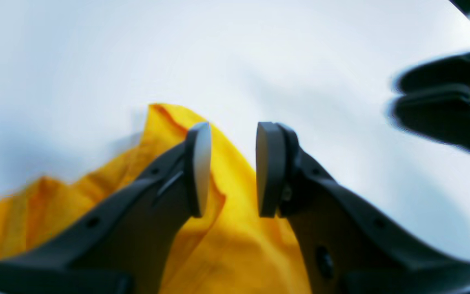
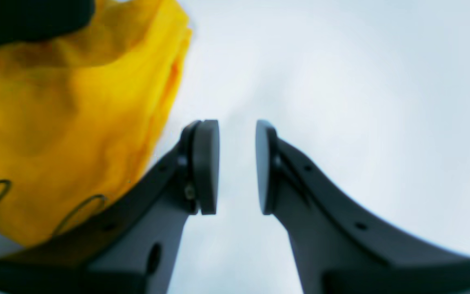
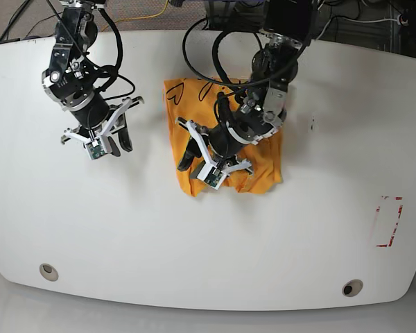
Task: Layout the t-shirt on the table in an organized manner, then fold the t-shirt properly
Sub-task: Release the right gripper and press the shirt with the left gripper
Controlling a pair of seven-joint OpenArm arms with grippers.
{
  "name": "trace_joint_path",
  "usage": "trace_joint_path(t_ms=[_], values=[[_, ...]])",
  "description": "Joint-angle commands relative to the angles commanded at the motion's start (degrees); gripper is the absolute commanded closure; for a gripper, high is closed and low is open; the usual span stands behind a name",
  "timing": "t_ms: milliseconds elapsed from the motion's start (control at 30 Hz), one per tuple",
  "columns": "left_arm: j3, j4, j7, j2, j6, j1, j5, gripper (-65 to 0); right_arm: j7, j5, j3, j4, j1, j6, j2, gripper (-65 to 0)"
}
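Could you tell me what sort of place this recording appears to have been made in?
Probably a robotics lab or test bench rather than a home. Two arms stand at the far edge of a bare white table, loose cables trail behind it, and a red outline mark is on the tabletop. The only household item is a t-shirt.

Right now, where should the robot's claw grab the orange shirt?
Probably the t-shirt's loose bottom corner nearest the left claw, coming down from above. The shirt lies bunched and flat on the table, so only an edge can be pinched.
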Motion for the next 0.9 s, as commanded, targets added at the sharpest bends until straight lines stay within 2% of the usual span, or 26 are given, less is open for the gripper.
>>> trace_joint_path(t_ms=[167, 433, 567, 733, 900], values=[[0.53, -8.00, -5.01, -0.35, 0.44, 1.23, 0.18, -17.2, 0.00, 0.00, 0.97, 0.00, -0.09, 0.09, 0.00, -15.1], [0.26, -25.23, -10.81, -4.75, -0.35, -0.35, -0.09, -17.4, 0.00, 0.00, 2.02, 0.00, -0.09, 0.09, -0.35, -15.1], [-0.53, -29.54, -11.96, -7.91, -5.71, -0.62, -0.18, -17.2, 0.00, 0.09, 1.85, 0.00, 0.18, 0.09, -0.44, -15.1], [-5.36, -30.42, -12.13, -13.27, -12.66, 0.26, -0.18, -17.2, 0.00, 0.09, 1.67, 0.00, 0.26, 0.09, -0.44, -15.1], [-8.44, -30.42, -12.22, -18.73, -17.85, 1.14, -0.18, -17.2, 0.00, 0.09, 1.67, 0.00, 0.26, 0.09, -0.44, -15.1]])
